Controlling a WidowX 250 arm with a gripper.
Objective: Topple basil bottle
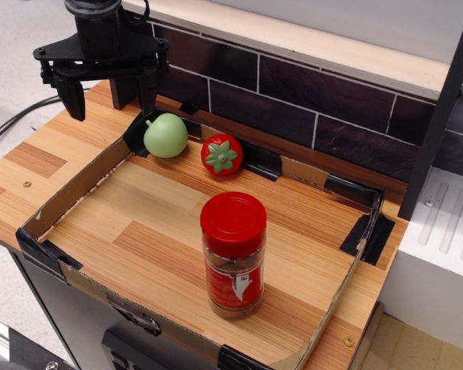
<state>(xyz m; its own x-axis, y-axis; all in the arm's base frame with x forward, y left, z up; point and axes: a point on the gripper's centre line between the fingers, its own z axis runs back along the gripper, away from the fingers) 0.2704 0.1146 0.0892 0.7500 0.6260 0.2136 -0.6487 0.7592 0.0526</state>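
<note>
A wooden worktop point(54, 166) seen from above and in front, with a shallow cardboard tray point(73, 196) taped at its corners covering most of it. At the far left corner of the worktop, a black robot gripper point(112, 99) hangs above the wood just outside the tray's back left corner, its two fingers point(75, 99) spread wide apart and holding nothing. Inside the tray, tucked into that same back left corner, sits a pale green toy apple point(166, 136). Just to its right, along the back wall of the tray and close to the apple, sits a small red toy tomato point(221, 154) with a green star-shaped stem. Further right and toward the front edge of the worktop, the spice bottle point(233, 256) stands upright on the tray floor, well apart from both fruits. It is a clear jar with a wide red lid, a red and white label, and brownish contents visible at its base. A dark tiled wall point(293, 100) runs behind the worktop.
</note>
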